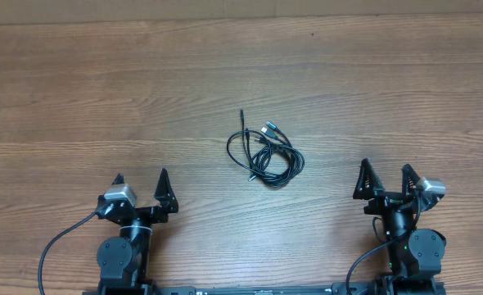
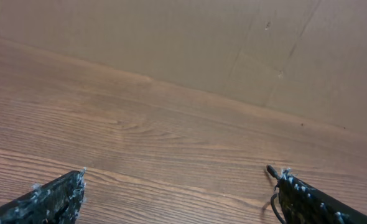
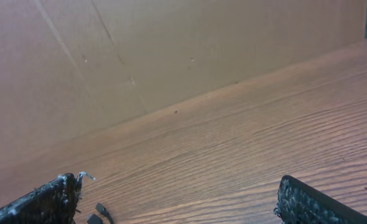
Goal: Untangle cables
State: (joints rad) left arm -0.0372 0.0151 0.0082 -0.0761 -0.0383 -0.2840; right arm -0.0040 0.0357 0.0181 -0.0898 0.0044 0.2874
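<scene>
The cables lie in a tangled bundle of thin black loops at the middle of the wooden table, with silver-tipped plugs at its upper side and one straight end pointing away. My left gripper stands open near the front left, well apart from the bundle. My right gripper stands open at the front right, also apart from it. In the left wrist view a cable end peeks out beside the right finger. Two small plug ends show by the left finger in the right wrist view.
A brown cardboard wall runs along the table's far edge. Thicker black wires trail from the cameras on my grippers at the front. Bare wood surrounds the bundle on all sides.
</scene>
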